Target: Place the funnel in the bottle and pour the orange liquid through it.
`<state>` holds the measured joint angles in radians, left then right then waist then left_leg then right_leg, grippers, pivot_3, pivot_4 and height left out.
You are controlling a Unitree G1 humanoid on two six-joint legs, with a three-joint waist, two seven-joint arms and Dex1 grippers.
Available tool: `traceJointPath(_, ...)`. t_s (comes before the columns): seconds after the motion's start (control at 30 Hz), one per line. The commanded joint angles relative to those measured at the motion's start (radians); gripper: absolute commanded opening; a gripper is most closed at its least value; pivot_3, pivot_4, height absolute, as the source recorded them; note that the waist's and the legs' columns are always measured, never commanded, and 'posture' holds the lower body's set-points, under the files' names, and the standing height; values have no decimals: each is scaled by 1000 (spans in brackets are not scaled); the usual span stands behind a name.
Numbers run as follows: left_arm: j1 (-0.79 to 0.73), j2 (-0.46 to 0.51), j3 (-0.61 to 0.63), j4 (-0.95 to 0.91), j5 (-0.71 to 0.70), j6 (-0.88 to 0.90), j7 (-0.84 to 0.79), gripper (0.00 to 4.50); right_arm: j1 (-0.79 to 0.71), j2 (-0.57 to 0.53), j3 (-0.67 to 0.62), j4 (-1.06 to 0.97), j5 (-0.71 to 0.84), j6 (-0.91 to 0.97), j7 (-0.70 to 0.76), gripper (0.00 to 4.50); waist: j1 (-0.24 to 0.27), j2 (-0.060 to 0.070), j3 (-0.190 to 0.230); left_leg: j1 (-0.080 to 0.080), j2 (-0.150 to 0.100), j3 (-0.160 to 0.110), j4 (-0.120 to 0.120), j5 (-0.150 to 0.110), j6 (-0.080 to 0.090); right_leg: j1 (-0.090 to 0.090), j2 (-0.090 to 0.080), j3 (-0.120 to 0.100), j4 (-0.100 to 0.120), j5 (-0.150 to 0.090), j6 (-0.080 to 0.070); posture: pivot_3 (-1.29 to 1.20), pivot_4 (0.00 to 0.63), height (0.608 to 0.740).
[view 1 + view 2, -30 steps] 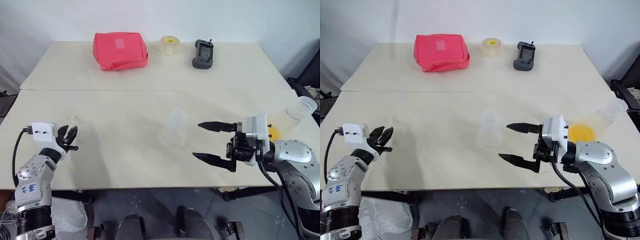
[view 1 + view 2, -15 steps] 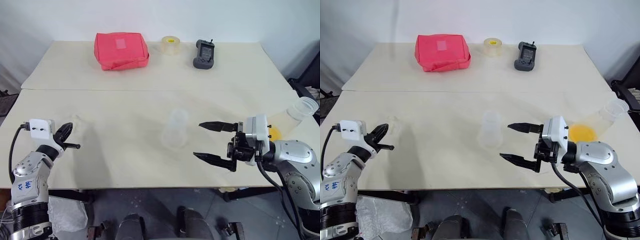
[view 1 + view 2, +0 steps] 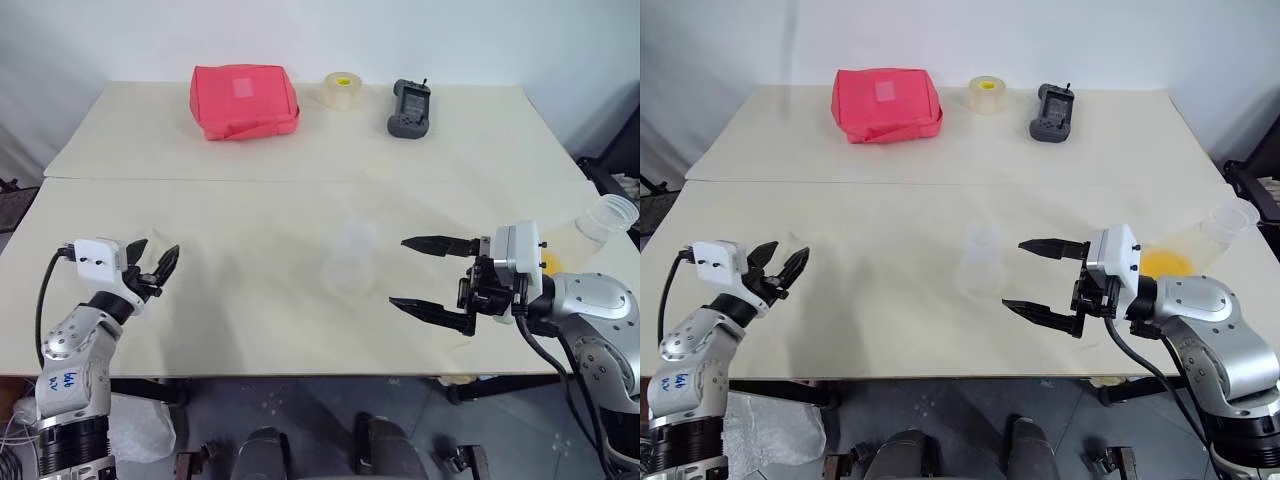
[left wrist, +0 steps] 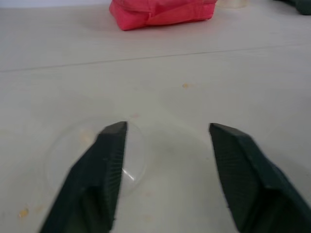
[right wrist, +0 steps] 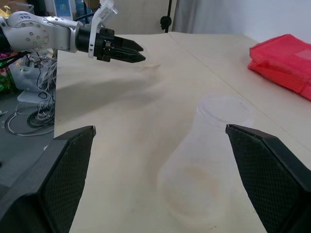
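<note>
Bottle (image 3: 981,259) stands upright mid-table, frosted, and I see nothing in it. It sits just off the tips of my right gripper (image 3: 1036,277), apart from them, no contact. From the right wrist view the bottle (image 5: 201,165) lies between and ahead of the two fingers, broad base down, plain neck up, a faint yellowish ring showing through the base.

The clear flask (image 3: 1215,226) lies tilted near the table's right edge, behind the right gripper's wrist, wide mouth toward the edge. The orange liquid (image 3: 1163,265) pools in its lower end, a small amount.

The funnel (image 4: 95,154) rests on the table at my left gripper (image 3: 779,266). In the left wrist view its round clear rim lies under and around the left-hand finger (image 4: 104,165); the other finger stands well clear of it. I cannot tell if that finger touches the rim. In the head views the funnel is barely visible.

Left gripper: fingers about half open and still opening, holding nothing, pointing level across the table. Right gripper: fingers fully wide, one above the other, empty, pointing level toward the bottle.

The right wrist view also catches the left gripper (image 5: 127,52) across the table. At the far edge: red pouch (image 3: 886,103), tape roll (image 3: 987,94), dark handheld device (image 3: 1051,111).
</note>
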<state>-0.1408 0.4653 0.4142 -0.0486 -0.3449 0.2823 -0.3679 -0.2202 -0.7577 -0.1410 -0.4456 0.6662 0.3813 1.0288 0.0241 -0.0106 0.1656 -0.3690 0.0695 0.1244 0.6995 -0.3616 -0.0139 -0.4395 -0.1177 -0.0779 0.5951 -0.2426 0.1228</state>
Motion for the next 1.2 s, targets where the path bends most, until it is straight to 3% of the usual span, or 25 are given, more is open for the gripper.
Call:
traceJointPath(0.03, -10, -18, -16, -42, 45, -19, 69, 4343, -12, -13, -29, -14, 4, -6, -5, 4500, -1, 0, 0, 0, 0, 0, 0, 0, 0, 0, 0, 0, 0, 0, 0, 0, 150, 740)
traceJointPath(0.4, -65, -86, -73, 27, 139, -66, 191, 4453, -7, -15, -28, -23, -3, -2, -17, 4500, 0, 0, 0, 0, 0, 0, 0, 0, 0, 0, 0, 0, 0, 0, 0, 0, 150, 740)
traceJointPath(1.03, -149, -39, -44, 193, 153, -101, 221, 4453, 2, -18, -34, -24, -18, -3, -27, 4500, -1, 0, 0, 0, 0, 0, 0, 0, 0, 0, 0, 0, 0, 0, 0, 0, 150, 740)
traceJointPath(1.13, -146, -37, -34, 192, 141, -99, 216, 3893, 4, -18, -32, -23, -21, -4, -28, 4500, -1, 0, 0, 0, 0, 0, 0, 0, 0, 0, 0, 0, 0, 0, 0, 0, 150, 740)
traceJointPath(1.2, -146, -37, -28, 191, 134, -95, 212, 3274, 3, -16, -31, -20, -24, -7, -27, 4500, 0, 0, 0, 0, 0, 0, 0, 0, 0, 0, 0, 0, 0, 0, 0, 0, 150, 740)
